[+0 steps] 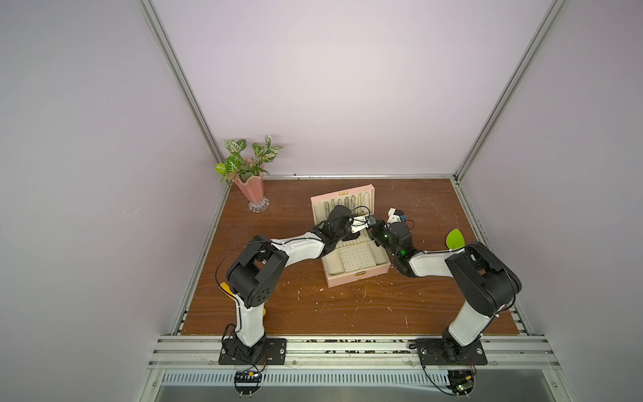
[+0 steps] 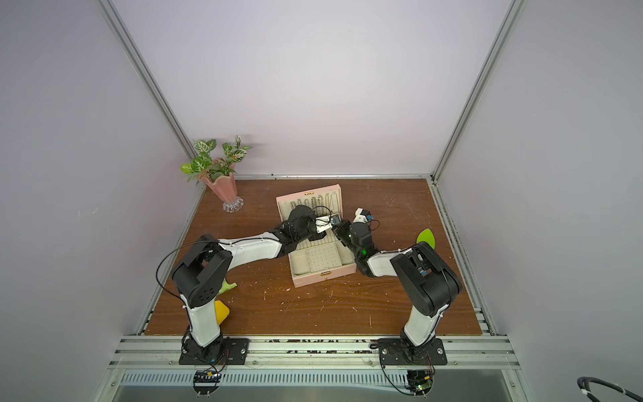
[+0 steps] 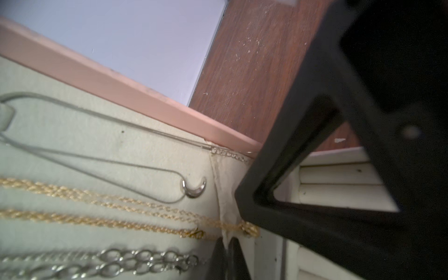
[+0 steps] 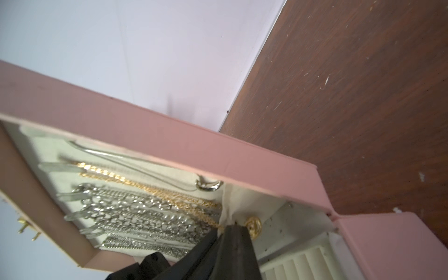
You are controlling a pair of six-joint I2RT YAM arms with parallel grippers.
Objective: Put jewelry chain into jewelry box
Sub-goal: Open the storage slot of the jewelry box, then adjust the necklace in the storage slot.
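Jewelry chain (image 3: 101, 160): thread-thin, pale silver, one long narrow loop carrying a small crescent pendant (image 3: 194, 190). It lies flat on the cream lining of the jewelry box (image 3: 135, 93), in the opened lid, rightmost, just beside the pink rim. Twisted gold chains (image 3: 97, 208) hang next on its left. Left gripper (image 3: 226, 246) fingers are pressed together at the lining fold. Right gripper (image 4: 224, 231) fingers are likewise together there. Cannot tell whether either pinches anything.
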